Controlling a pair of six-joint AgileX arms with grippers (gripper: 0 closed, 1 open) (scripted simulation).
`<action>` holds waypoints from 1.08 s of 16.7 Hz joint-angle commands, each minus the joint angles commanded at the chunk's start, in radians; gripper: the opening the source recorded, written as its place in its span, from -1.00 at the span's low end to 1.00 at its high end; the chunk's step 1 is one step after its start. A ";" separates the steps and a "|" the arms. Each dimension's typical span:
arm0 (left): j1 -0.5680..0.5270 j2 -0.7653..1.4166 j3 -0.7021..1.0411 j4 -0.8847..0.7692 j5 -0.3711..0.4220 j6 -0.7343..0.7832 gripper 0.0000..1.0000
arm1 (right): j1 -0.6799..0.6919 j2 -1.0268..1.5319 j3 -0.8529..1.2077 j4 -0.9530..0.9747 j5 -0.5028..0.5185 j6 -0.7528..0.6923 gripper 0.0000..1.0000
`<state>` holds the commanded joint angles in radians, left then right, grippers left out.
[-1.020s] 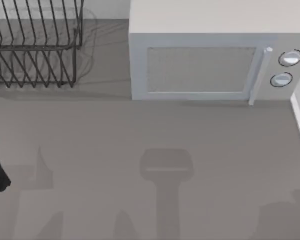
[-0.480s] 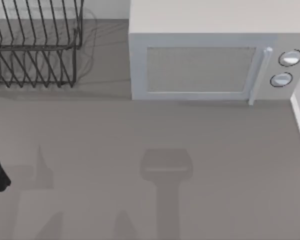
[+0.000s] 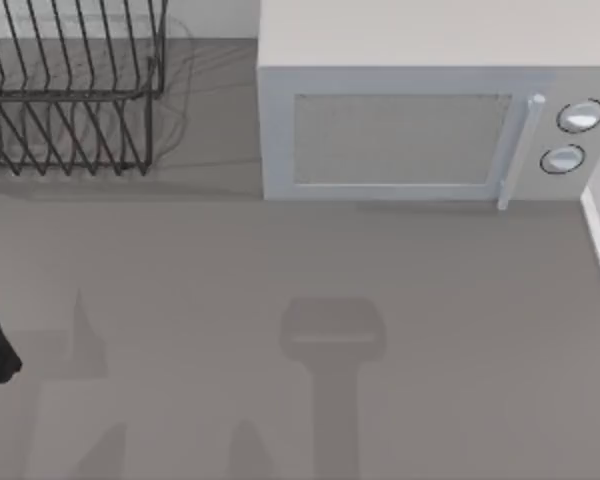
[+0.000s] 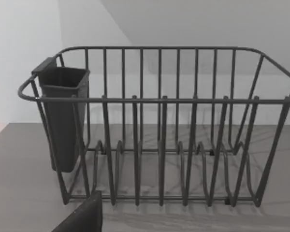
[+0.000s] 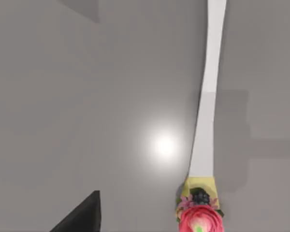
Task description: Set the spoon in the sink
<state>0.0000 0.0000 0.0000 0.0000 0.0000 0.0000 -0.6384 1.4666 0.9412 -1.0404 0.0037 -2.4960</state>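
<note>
spoon (image 5: 206,104): long white handle lying flat on the table (image 5: 87,96), with a pink flower decoration on a yellow end
right claw: one dark fingertip (image 5: 79,215) near the spoon, can't tell its grip

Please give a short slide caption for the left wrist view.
Left wrist view: empty wire dish rack with a dark cutlery cup on the grey counter.

A wire dish rack (image 3: 70,90) with a dark cup (image 4: 63,116) stands left of the microwave (image 3: 430,110).
</note>
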 joint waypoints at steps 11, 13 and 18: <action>0.000 0.000 0.000 0.000 0.000 0.000 1.00 | -0.002 0.206 -0.227 0.433 0.001 0.004 1.00; 0.000 0.000 0.000 0.000 0.000 0.000 1.00 | -0.003 0.216 -0.237 0.451 0.001 0.004 1.00; 0.000 0.000 0.000 0.000 0.000 0.000 1.00 | -0.003 0.216 -0.237 0.451 0.001 0.004 0.70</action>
<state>0.0000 0.0000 0.0000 0.0000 0.0000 0.0000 -0.6410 1.6823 0.7038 -0.5892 0.0050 -2.4925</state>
